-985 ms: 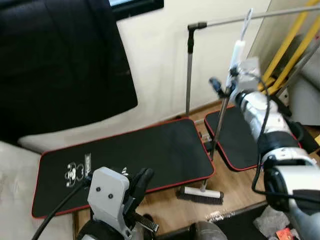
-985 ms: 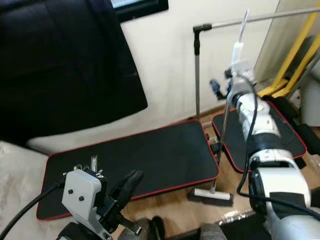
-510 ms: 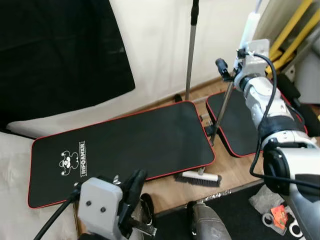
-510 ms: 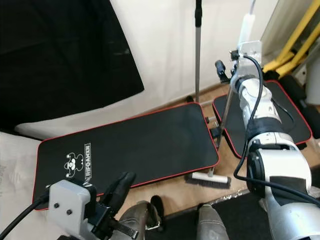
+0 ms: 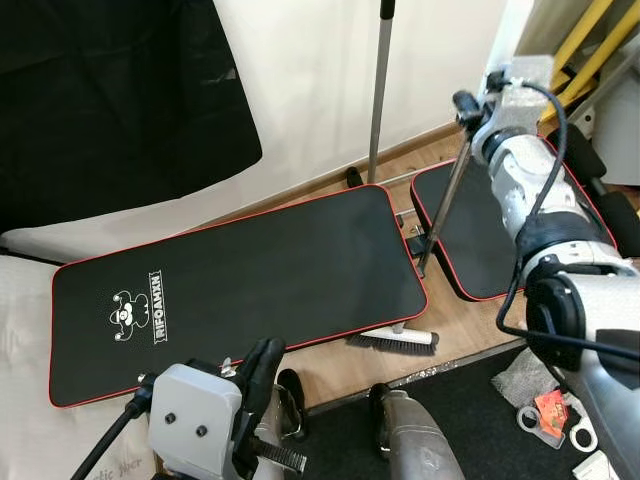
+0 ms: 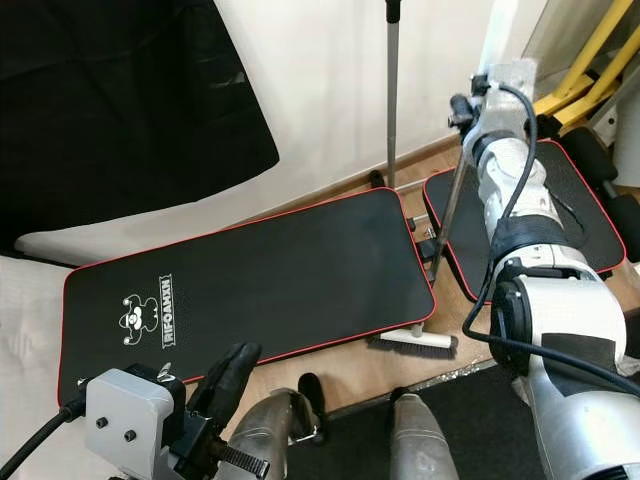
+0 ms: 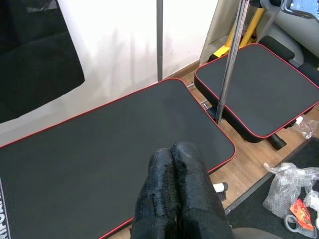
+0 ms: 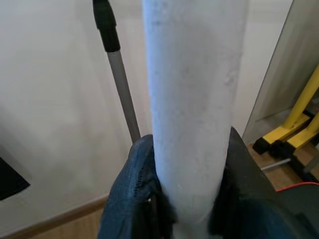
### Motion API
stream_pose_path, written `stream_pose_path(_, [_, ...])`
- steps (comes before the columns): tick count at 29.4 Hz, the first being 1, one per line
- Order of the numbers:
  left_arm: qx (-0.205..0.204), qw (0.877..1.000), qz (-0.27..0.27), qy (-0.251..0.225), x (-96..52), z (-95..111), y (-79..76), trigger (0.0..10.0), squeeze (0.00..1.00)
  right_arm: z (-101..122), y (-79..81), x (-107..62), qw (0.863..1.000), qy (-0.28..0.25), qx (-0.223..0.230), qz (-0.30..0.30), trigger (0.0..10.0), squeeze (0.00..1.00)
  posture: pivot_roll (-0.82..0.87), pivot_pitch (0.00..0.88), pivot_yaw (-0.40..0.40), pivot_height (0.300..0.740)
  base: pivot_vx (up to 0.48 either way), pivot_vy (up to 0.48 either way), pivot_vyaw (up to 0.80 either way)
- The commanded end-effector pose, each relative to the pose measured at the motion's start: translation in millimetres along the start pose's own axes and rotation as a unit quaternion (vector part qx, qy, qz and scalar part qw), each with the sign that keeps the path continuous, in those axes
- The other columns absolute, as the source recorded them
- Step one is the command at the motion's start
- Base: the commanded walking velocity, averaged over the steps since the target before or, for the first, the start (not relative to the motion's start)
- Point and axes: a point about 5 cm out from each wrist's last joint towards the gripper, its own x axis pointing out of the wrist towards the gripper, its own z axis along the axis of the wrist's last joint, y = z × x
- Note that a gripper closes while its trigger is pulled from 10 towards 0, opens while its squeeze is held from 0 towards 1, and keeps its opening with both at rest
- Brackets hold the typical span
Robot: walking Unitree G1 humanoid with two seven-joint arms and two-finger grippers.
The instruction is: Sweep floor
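Right pincer (image 5: 466, 104) raised, clamping broom (image 5: 438, 215) handle, left pincer (image 7: 175, 189) closed, low

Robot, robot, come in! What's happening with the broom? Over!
Right gripper shut on broom handle. Left gripper shut, idle. Brush head on floor beside black bench.

I note a black bench (image 5: 240, 280) edged red, with a white bear logo (image 5: 125, 315); grey broom pole (image 5: 445, 210), dark bristles; yellow bars (image 5: 590, 40); tan wood floor (image 5: 470, 320).
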Motion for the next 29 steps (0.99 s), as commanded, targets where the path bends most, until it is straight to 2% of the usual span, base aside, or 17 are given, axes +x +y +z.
stream_pose_path(1, [-0.023, 1.0, -0.008, 0.013, 2.5, -2.5, -7.7, 10.0, 0.0, -11.8, 0.6, -3.1, 1.0, 0.016, 0.021, 0.01, 0.0, 0.0, 0.04, 0.323, -0.009, 0.74, 0.0, 0.0, 0.0])
stream_pose_path(2, [-0.019, 1.0, -0.008, 0.013, 4.0, -2.5, -6.7, 10.0, 0.0, -14.1, 1.4, -3.8, 0.999, 0.02, 0.021, 0.017, 0.0, 0.0, 0.04, 0.323, -0.009, 0.74, 0.0, 0.0, 0.0])
stream_pose_path(4, [-0.007, 1.0, -0.004, 0.022, 10.0, -3.8, -1.3, 10.0, 0.0, -22.9, 4.2, -8.0, 0.998, 0.031, -0.007, 0.047, 0.0, 0.0, 0.0, 0.266, -0.019, 0.74, 0.0, 0.0, 0.0])
stream_pose_path(7, [-0.003, 1.0, -0.001, 0.026, 12.1, -4.3, 0.9, 10.0, 0.0, -26.1, 5.5, -9.8, 0.998, 0.034, -0.015, 0.059, 0.0, 0.0, 0.0, 0.266, -0.019, 0.74, 0.0, 0.0, 0.0])
stream_pose_path(10, [0.002, 0.999, 0.01, 0.032, 21.9, -11.5, 9.5, 10.0, 0.0, -38.1, 7.2, -26.0, 0.993, 0.049, -0.049, 0.094, 0.0, 0.0, -0.04, 0.209, -0.02, 0.74, 0.0, 0.0, 0.0])
stream_pose_path(11, [0.002, 0.999, 0.01, 0.032, 21.9, -11.5, 9.5, 10.0, 0.0, -38.1, 7.2, -26.0, 0.993, 0.049, -0.049, 0.094, 0.0, 0.0, -0.04, 0.209, -0.02, 0.74, 0.0, 0.0, 0.0])
stream_pose_path(12, [0.005, 0.999, 0.012, 0.031, 26.8, -15.5, 12.9, 10.0, 0.0, -38.7, 7.3, -32.7, 0.991, 0.048, -0.075, 0.102, 0.0, 0.0, -0.07, 0.18, -0.019, 0.74, 0.0, 0.0, 0.0])
stream_pose_path(13, [0.005, 0.999, 0.012, 0.031, 26.8, -15.5, 12.9, 10.0, 0.0, -38.7, 7.3, -32.7, 0.991, 0.048, -0.075, 0.102, 0.0, 0.0, -0.07, 0.18, -0.019, 0.74, 0.0, 0.0, 0.0])
stream_pose_path(14, [0.016, 0.999, 0.016, 0.027, 35.4, -21.9, 17.9, 10.0, 0.0, -28.6, 2.5, -45.6, 0.986, 0.032, -0.133, 0.097, 0.0, 0.0, -0.09, 0.149, -0.015, 0.74, 0.0, 0.0, 0.0])
stream_pose_path(15, [0.016, 0.999, 0.016, 0.027, 35.4, -21.9, 17.9, 10.0, 0.0, -28.6, 2.5, -45.6, 0.986, 0.032, -0.133, 0.097, 0.0, 0.0, -0.09, 0.149, -0.015, 0.74, 0.0, 0.0, 0.0])
stream_pose_path(16, [0.019, 0.999, 0.016, 0.026, 38.1, -23.7, 19.2, 10.0, 0.0, -23.7, 1.1, -49.9, 0.983, 0.025, -0.153, 0.094, 0.0, 0.0, -0.09, 0.149, -0.015, 0.74, 0.0, 0.0, 0.0])
stream_pose_path(21, [0.025, 0.999, 0.016, 0.027, 47.0, -28.7, 23.4, 10.0, 0.0, -17.9, -5.0, -52.9, 0.984, 0.034, -0.158, 0.075, 0.0, 0.0, -0.11, 0.114, -0.01, 0.74, 0.0, 0.0, 0.0])
stream_pose_path(24, [0.031, 0.999, 0.014, 0.031, 53.1, -31.5, 25.2, 10.0, 0.0, -23.4, -15.1, -60.8, 0.984, 0.059, -0.164, 0.046, 0.0, 0.0, -0.12, 0.099, -0.007, 0.74, 0.0, 0.0, 0.0])
stream_pose_path(27, [0.032, 0.999, 0.013, 0.031, 55.2, -32.7, 25.8, 10.0, 0.0, -25.6, -16.1, -66.2, 0.983, 0.069, -0.165, 0.038, 0.0, 0.0, -0.12, 0.097, -0.006, 0.74, 0.0, 0.0, 0.0])
stream_pose_path(29, [0.035, 0.999, 0.007, 0.032, 58.0, -35.4, 27.0, 10.0, 0.0, -37.7, -3.9, -83.7, 0.978, 0.124, -0.135, 0.101, 0.3, 0.0, -0.12, 0.086, -0.002, 0.74, 0.0, 0.0, 0.0])
